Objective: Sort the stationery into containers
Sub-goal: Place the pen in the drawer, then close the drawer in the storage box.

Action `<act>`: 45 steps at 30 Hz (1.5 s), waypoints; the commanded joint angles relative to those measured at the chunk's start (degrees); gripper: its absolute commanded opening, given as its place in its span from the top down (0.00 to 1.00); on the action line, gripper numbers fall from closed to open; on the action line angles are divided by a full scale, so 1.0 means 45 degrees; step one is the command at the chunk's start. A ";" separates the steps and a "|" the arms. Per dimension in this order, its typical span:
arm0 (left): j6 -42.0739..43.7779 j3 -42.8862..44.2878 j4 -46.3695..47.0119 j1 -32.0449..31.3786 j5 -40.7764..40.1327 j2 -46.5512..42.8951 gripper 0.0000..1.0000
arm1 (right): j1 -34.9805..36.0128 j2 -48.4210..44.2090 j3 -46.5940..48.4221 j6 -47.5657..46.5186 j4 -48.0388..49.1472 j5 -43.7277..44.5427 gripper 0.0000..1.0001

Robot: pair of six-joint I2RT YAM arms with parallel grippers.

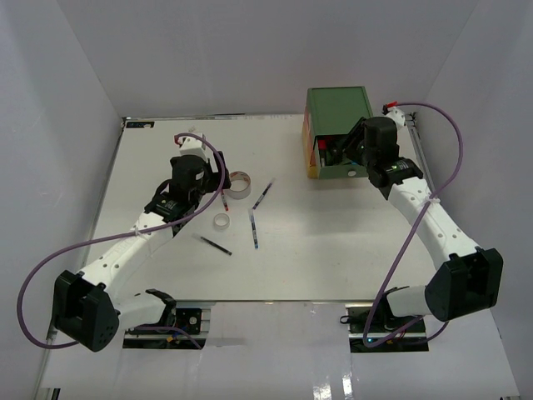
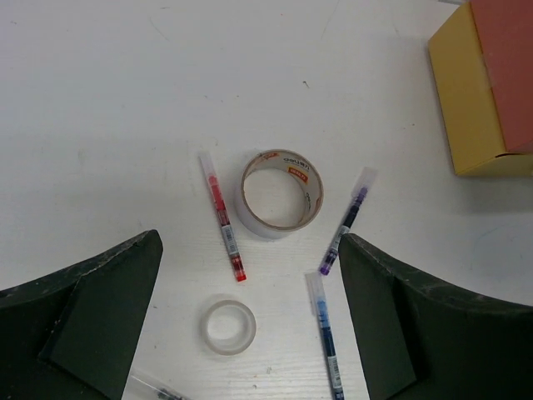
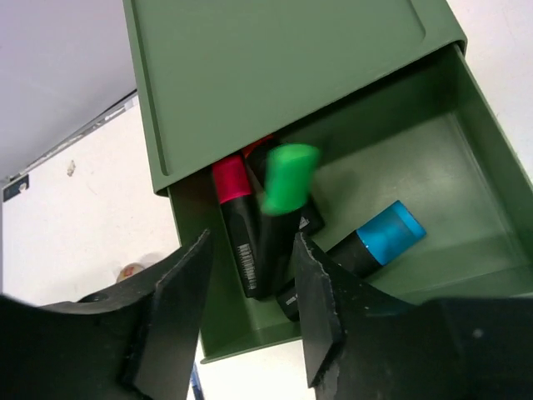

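Two end effectors are at work, each over its own part of the table point(image 1: 333, 250). The right end effector point(image 3: 250, 250) is released, its jaws standing wider than the green-capped highlighter point(image 3: 287, 179) that shows between them. That highlighter tilts with its cap up and blurred, and its black body reaches down into the pulled-out green drawer point(image 3: 433, 167). Whether it touches a finger cannot be told. Just beside it in the drawer stands a pink-capped highlighter point(image 3: 231, 179), and a blue-capped highlighter point(image 3: 390, 233) lies on the drawer floor to the other side. The drawer belongs to the green-topped box at the far right of the table. The left end effector point(image 2: 250, 242) hangs above the table with its jaws spread wide, holding nothing. Below it lies the grey tape roll point(image 2: 252, 215), with a red pen point(image 2: 223, 218) just beside it on one side and a purple pen point(image 2: 346, 223) near the other. Nearer the arm sit the small clear tape roll point(image 2: 208, 329) and a blue pen point(image 2: 323, 337), and a dark pen point(image 1: 216, 244) lies apart from them.
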 commanded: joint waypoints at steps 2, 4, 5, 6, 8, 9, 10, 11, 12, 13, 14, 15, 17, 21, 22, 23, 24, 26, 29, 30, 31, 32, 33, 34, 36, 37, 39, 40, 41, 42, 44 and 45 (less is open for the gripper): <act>0.0370 0.0064 0.0347 0.0015 -0.0391 -0.0348 0.02 | -0.0025 -0.0019 0.0070 -0.0132 -0.0125 0.0017 0.44; 0.0350 0.0025 0.0367 0.0015 -0.0313 -0.0367 0.02 | -0.0044 -0.0174 0.0108 -0.0656 -0.0243 -0.0158 0.42; 0.0350 0.0025 0.0347 0.0015 -0.0312 -0.0367 0.02 | -0.0025 -0.0291 0.0089 -0.0950 -0.0263 -0.0178 0.41; 0.0370 0.0025 0.0347 0.0015 -0.0332 -0.0387 0.02 | -0.0025 -0.0428 0.0050 -0.1282 -0.0186 -0.0198 0.40; 0.0370 0.0024 0.0347 0.0015 -0.0410 -0.0426 0.02 | -0.0025 -0.0896 -0.0125 -0.2531 -0.0165 -0.0198 0.39; 0.0370 0.0025 0.0366 0.0015 -0.0391 -0.0426 0.02 | -0.0025 -0.1110 -0.0242 -0.2980 -0.0146 -0.0256 0.39; 0.0408 0.0025 0.0367 0.0015 -0.0371 -0.0426 0.02 | -0.0025 -0.1480 -0.0552 -0.3893 -0.0165 -0.0392 0.39; 0.0409 0.0025 0.0367 0.0015 -0.0371 -0.0445 0.02 | -0.0025 -0.1696 -0.0749 -0.4270 -0.0204 -0.0432 0.39; 0.0428 0.0025 0.0347 0.0015 -0.0371 -0.0445 0.02 | -0.0025 -0.1969 -0.1002 -0.4602 -0.0185 -0.0490 0.39; 0.0448 0.0025 0.0328 0.0015 -0.0410 -0.0426 0.02 | -0.0025 -0.2455 -0.1275 -0.5282 -0.0127 -0.0762 0.38; 0.0487 0.0025 0.0308 0.0015 -0.0468 -0.0426 0.02 | -0.0025 -0.2692 -0.1839 -0.5502 -0.0088 -0.0803 0.38; 0.0487 0.0044 0.0327 0.0015 -0.0488 -0.0426 0.02 | -0.0044 -0.2907 -0.2115 -0.5736 0.0009 -0.0862 0.38; 0.0506 0.0044 0.0289 0.0015 -0.0508 -0.0426 0.02 | -0.0025 -0.3533 -0.3049 -0.6205 0.0263 -0.1194 0.37; 0.0526 0.0044 0.0308 0.0015 -0.0585 -0.0426 0.02 | -0.0025 -0.3750 -0.4089 -0.6461 0.0732 -0.1622 0.35; 0.0526 0.0025 0.0308 0.0015 -0.0625 -0.0426 0.02 | -0.0044 -0.3672 -0.4207 -0.6519 0.0984 -0.1759 0.35; 0.0545 0.0025 0.0308 0.0015 -0.0664 -0.0426 0.02 | -0.0025 -0.3594 -0.4304 -0.6520 0.1141 -0.1819 0.35; 0.0565 0.0025 0.0327 0.0015 -0.0741 -0.0426 0.02 | -0.0025 -0.3438 -0.4421 -0.6539 0.1259 -0.1935 0.35; 0.0643 -0.0014 0.0366 0.0015 -0.0859 -0.0484 0.02 | -0.0044 -0.3146 -0.4520 -0.6617 0.1727 -0.2034 0.35; 0.0702 -0.0054 0.0386 0.0015 -0.0937 -0.0543 0.02 | -0.0025 -0.2755 -0.4521 -0.6793 0.2353 -0.2014 0.35; 0.0721 -0.0073 0.0406 0.0015 -0.0957 -0.0543 0.02 | -0.0025 -0.2463 -0.4366 -0.6851 0.2431 -0.2034 0.35; 0.0721 -0.0073 0.0406 0.0015 -0.0957 -0.0543 0.02 | -0.0044 -0.2306 -0.4248 -0.6852 0.2509 -0.2034 0.35; 0.0760 -0.0073 0.0425 0.0015 -0.0957 -0.0524 0.02 | -0.0044 -0.2053 -0.4169 -0.6871 0.2588 -0.2034 0.35; 0.0760 -0.0073 0.0425 0.0015 -0.0957 -0.0523 0.02 | -0.0025 -0.1992 -0.4053 -0.6891 0.2704 -0.2034 0.35; 0.0760 -0.0092 0.0445 0.0015 -0.0976 -0.0504 0.02 | -0.0025 -0.1895 -0.3974 -0.6930 0.2802 -0.1976 0.35; 0.0760 -0.0093 0.0464 0.0015 -0.0977 -0.0504 0.02 | -0.0025 -0.1660 -0.3818 -0.6988 0.2959 -0.1800 0.35; 0.0760 -0.0093 0.0464 0.0015 -0.0938 -0.0504 0.02 | -0.0025 -0.1582 -0.3604 -0.7027 0.2979 -0.1722 0.35; 0.0760 -0.0073 0.0445 0.0034 -0.0879 -0.0485 0.02 | -0.0044 -0.1310 -0.3388 -0.7086 0.3037 -0.1663 0.35; 0.0760 -0.0073 0.0445 0.0015 -0.0860 -0.0504 0.02 | -0.0044 -0.1211 -0.3252 -0.7106 0.3405 -0.1682 0.35; 0.0760 -0.0092 0.0445 0.0015 -0.0840 -0.0465 0.02 | -0.0044 -0.1055 -0.3154 -0.7106 0.3486 -0.1682 0.35; 0.0760 -0.0093 0.0445 0.0015 -0.0859 -0.0446 0.02 | -0.0044 -0.0977 -0.3076 -0.7125 0.3641 -0.1682 0.35; 0.0780 -0.0093 0.0445 0.0015 -0.0859 -0.0465 0.02 | -0.0025 -0.0724 -0.2763 -0.7145 0.3740 -0.1682 0.35; 0.0780 -0.0093 0.0445 0.0015 -0.0879 -0.0465 0.02 | -0.0025 -0.0664 -0.2646 -0.7164 0.3857 -0.1702 0.35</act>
